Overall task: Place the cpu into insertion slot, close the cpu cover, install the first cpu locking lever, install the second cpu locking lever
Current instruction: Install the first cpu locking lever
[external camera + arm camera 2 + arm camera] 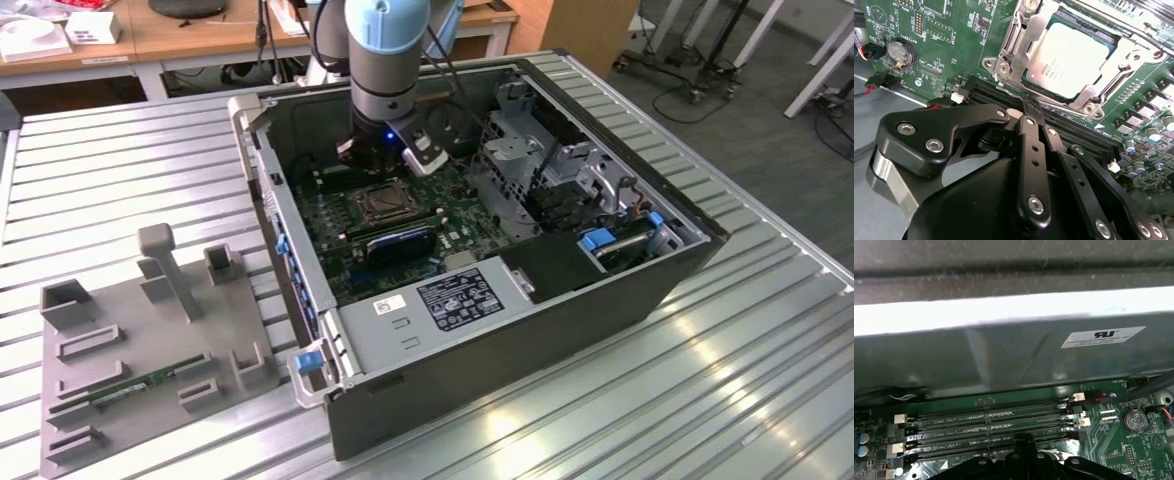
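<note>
In the second wrist view the pale silver cpu [1069, 52] lies flat in the insertion slot [1004, 65]. The silvery cpu cover [1116, 62] is down around it, framing its face. A thin metal lever [1013, 36] runs along one side of the socket, and another rod [1114, 12] runs along the far side. My gripper [1030, 107] hovers just off the socket over the memory slots, its black fingers [1026, 145] together with nothing between them. In the exterior view the gripper [363, 160] hangs inside the open case just behind the socket [387, 203].
Long black memory slots [994, 420] lie under the gripper [1024, 440], next to the grey case wall [1004, 355]. A coin battery [899, 52] sits on the board. A drive cage [514, 160] and the power supply box [441, 300] flank the board. A grey fixture tray [147, 350] lies on the exterior view's left.
</note>
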Controlling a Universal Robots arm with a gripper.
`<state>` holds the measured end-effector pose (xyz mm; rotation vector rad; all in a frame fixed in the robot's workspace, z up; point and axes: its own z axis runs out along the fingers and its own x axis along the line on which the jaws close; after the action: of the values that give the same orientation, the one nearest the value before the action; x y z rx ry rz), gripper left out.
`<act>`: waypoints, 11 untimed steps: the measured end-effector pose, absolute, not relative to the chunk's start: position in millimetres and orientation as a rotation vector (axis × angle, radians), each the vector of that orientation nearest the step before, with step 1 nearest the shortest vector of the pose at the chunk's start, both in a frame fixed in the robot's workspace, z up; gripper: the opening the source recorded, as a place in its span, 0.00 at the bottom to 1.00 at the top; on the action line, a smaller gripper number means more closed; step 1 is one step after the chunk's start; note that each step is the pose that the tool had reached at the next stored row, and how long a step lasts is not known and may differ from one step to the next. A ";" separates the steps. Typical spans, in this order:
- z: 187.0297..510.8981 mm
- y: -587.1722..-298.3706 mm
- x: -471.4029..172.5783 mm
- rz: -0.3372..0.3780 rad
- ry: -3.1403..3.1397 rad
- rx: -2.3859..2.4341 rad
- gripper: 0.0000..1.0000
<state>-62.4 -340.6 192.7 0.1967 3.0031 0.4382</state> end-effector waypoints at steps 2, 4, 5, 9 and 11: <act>193.4 -340.6 -62.4 0.436 3.003 0.196 0.11; 194.0 -340.3 -62.4 0.436 3.003 0.196 0.11; 194.3 -340.2 -62.4 0.436 3.003 0.197 0.11; 195.1 -339.3 -62.5 0.436 3.003 0.197 0.11; 195.1 -337.1 -62.4 0.436 3.003 0.196 0.11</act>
<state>-62.4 -337.1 195.1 0.1960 3.0033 0.4360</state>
